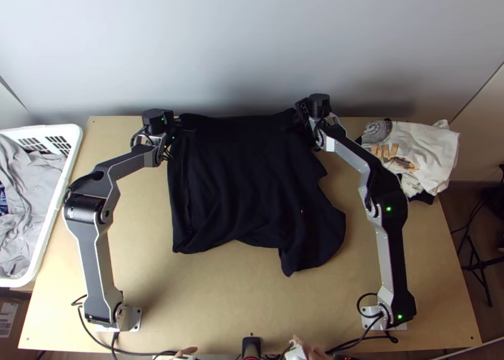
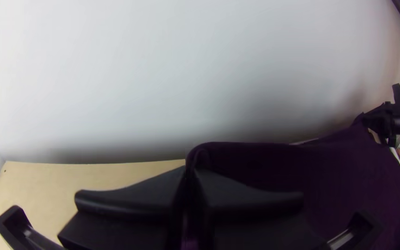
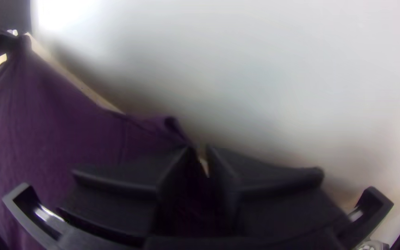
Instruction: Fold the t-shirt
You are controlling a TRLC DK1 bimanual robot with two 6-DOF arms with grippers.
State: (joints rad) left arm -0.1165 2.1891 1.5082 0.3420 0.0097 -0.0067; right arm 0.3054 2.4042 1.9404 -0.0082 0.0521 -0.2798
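The black t-shirt (image 1: 246, 177) lies loosely spread with wrinkles, its far edge near the wall and its near edge uneven. At its far left corner is my left gripper (image 1: 184, 130), and at its far right corner my right gripper (image 1: 301, 117). In the left wrist view, the left gripper (image 2: 190, 173) is shut on the dark cloth (image 2: 265, 159), which rises in a small fold at the tips. The right gripper (image 3: 199, 150) in the right wrist view pinches the t-shirt (image 3: 70, 125), the fabric running between its nearly touching fingers.
A white basket (image 1: 60, 202) of grey cloth stands at the left edge. A pile of light and dark clothes (image 1: 422, 152) lies at the far right. Bare wood (image 1: 220, 297) lies nearer the bases. A person's hands are at the near edge.
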